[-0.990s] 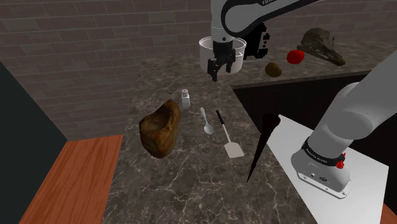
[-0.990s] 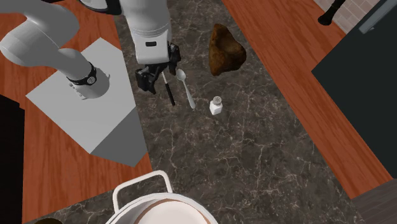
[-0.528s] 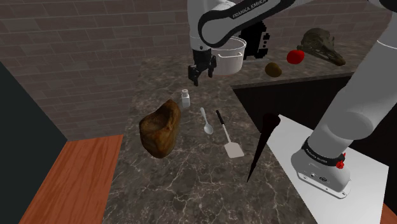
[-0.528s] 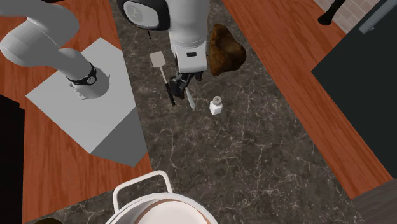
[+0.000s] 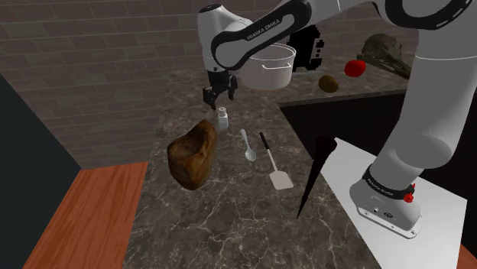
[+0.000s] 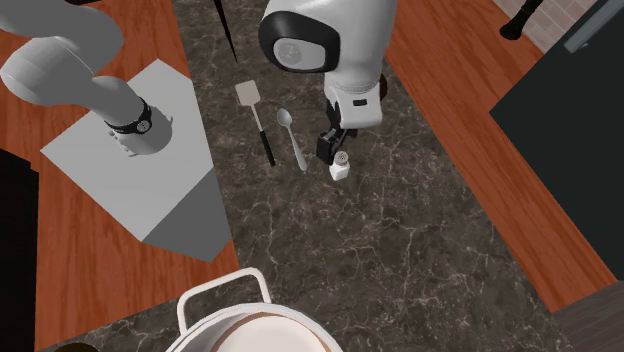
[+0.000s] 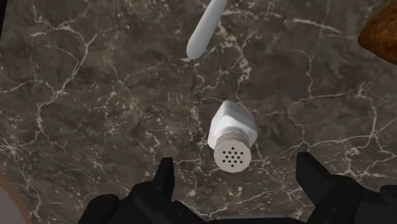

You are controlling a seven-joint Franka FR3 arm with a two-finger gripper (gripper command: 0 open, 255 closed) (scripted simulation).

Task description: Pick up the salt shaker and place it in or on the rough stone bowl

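The counter (image 5: 229,206) carried everything at one level, so the shaker could be approached straight from above. The pot (image 5: 269,69) sat well behind the shaker in the shoulder view, far enough off to play no part in the grasp. The bowl (image 5: 193,153) lay just beside the shaker, on the side away from the stand (image 5: 386,206), with its hollow turned upward; I judged that this called for only a short carry and a drop from above. The spatula (image 5: 274,164) lay on the shaker's other side, beyond the spoon (image 5: 248,145), and the spoon itself was near the shaker but apart from it, so neither crowded the space where the fingers would go. The shaker (image 5: 222,118) stood upright on bare counter between bowl and spoon, its holed cap facing up. The arm (image 5: 252,34) reached from the stand across the counter and bent down at the wrist, pointing the end effector (image 5: 218,95) straight down above the shaker. In the wrist view the end effector (image 7: 236,175) was spread wide and held nothing: its fingers (image 7: 164,175) stood either side of the shaker (image 7: 231,133) without touching it. The line-up looked sound; it seemed only a descent and a squeeze were wanting.
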